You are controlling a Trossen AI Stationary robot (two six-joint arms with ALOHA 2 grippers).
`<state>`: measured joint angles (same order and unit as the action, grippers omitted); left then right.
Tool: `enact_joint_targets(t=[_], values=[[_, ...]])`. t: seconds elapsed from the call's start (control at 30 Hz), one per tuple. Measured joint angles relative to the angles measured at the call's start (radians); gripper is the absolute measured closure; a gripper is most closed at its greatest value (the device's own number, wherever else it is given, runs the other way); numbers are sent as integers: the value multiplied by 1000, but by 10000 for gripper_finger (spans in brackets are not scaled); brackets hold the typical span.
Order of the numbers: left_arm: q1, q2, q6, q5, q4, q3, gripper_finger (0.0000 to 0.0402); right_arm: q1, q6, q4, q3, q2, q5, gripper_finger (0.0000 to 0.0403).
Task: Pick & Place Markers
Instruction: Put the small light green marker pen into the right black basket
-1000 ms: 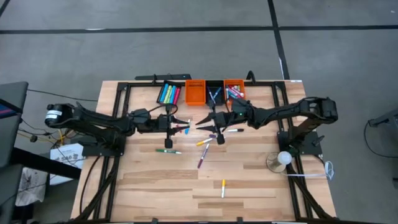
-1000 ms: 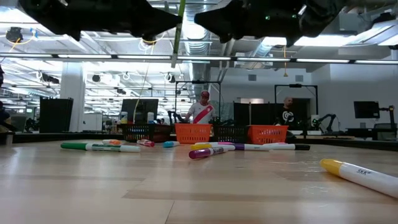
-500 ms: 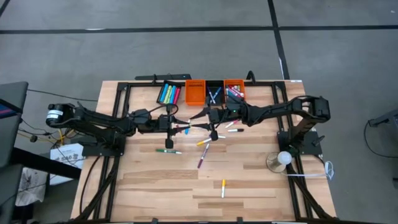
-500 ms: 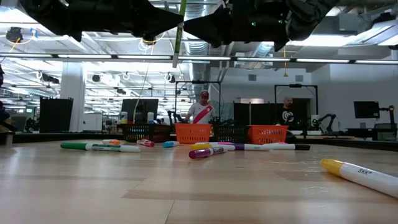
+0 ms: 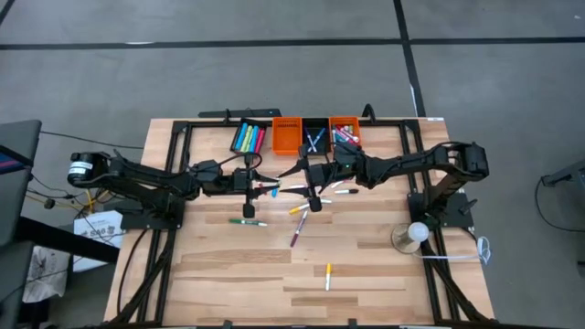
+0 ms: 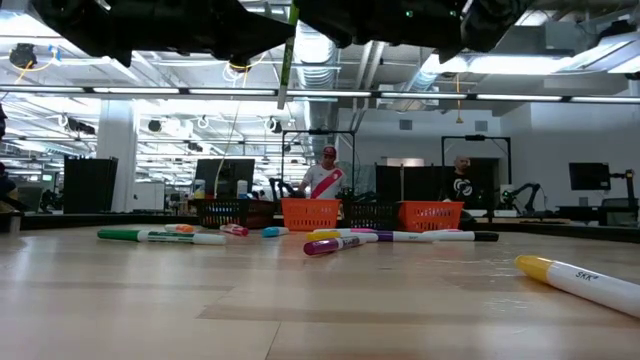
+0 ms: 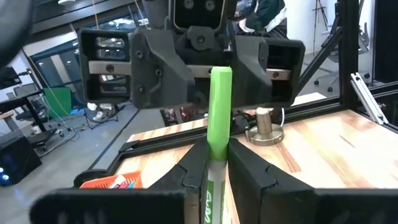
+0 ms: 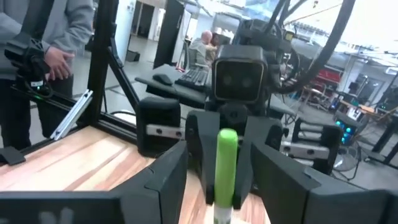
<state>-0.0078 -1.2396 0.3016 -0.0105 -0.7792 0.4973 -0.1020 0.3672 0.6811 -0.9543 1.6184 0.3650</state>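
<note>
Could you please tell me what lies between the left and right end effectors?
A green marker, clamped in the left end effector; the open right end effector flanks it. Both wrist views show this.

Two black jointed arms (image 5: 146, 178) with angular matte-black housings.
</note>
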Motion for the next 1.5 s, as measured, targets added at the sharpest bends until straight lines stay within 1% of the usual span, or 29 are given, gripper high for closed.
enact_joint_targets(t=[0.1, 0.23, 0.33, 0.43, 0.57, 0.6, 0.73, 0.8, 0.9, 1.07, 1.27, 1.43, 1.5], values=[[0, 0, 0, 0, 0, 0, 352, 0, 0, -9, -10, 0, -7, 242], [0, 0, 0, -2, 0, 0, 352, -6, -20, -23, -14, 1, -58, 257], [1, 0, 0, -7, 0, 0, 352, -16, -35, -26, -14, 1, -49, 277], [1, 0, 0, -8, 0, 0, 352, -17, -35, -33, -14, 1, -46, 312], [1, 0, -1, -6, 0, 0, 352, -16, -34, -35, -14, 1, -21, 381], [1, 0, -1, -5, 0, 0, 352, -16, -34, -34, -14, 1, -15, 387], [0, 0, -12, -8, 0, 0, 347, -16, -35, -34, -14, 1, -12, 375], [0, 0, -33, -36, 0, 0, 338, -16, -35, -34, -14, 1, -14, 380], [0, 0, -55, -73, 0, 0, 318, -18, -32, -36, -15, 1, -13, 392], [0, 0, -118, -99, 7, 0, 279, -29, -27, -57, -15, -3, -6, 387], [0, 1, -124, -184, 42, 0, 236, -51, -29, -85, -16, -19, -4, 392], [0, 1, -119, -224, 48, 0, 215, -71, -47, -149, -16, -54, -7, 392], [0, 1, -118, -231, 51, 0, 211, -82, -53, -168, -16, -65, -28, 392]])
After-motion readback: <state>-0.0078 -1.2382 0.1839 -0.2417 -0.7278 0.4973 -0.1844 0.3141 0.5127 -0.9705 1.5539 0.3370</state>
